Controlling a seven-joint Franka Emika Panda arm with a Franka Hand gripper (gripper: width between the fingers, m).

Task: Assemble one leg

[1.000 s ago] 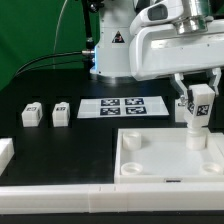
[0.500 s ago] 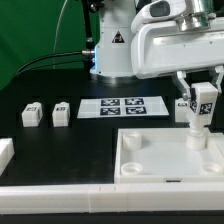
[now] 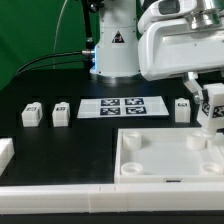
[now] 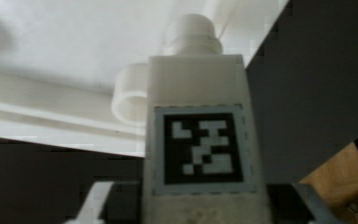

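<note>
1. One leg (image 3: 210, 112) in the gripper (image 3: 208, 98): jaws clamped on its upper part, tag facing the exterior camera.
2. Held tilted, long axis off vertical, narrow stud (image 4: 194, 38) pointing down at the panel (image 3: 160, 160); apparently clear of it, though contact cannot be ruled out.
3. Hangs over the panel's far corner, close to the worktop's edge on the exterior view's right and well back from the near edge.
4. Key relation: corner socket (image 3: 194, 141) seemingly below the stud and slightly toward the exterior view's left. Calls, by this reading, for a small sideways shift and then a straight descent with the axis vertical.
5. From the wrist view: stud aimed at white panel surface; exact alignment with the socket not readable.
6. Lying loose on the worktop: spare leg (image 3: 182, 108) just beside the marker board (image 3: 123, 106); second spare leg (image 3: 61, 113) and third spare leg (image 3: 31, 115) side by side toward the opposite side edge.
</note>
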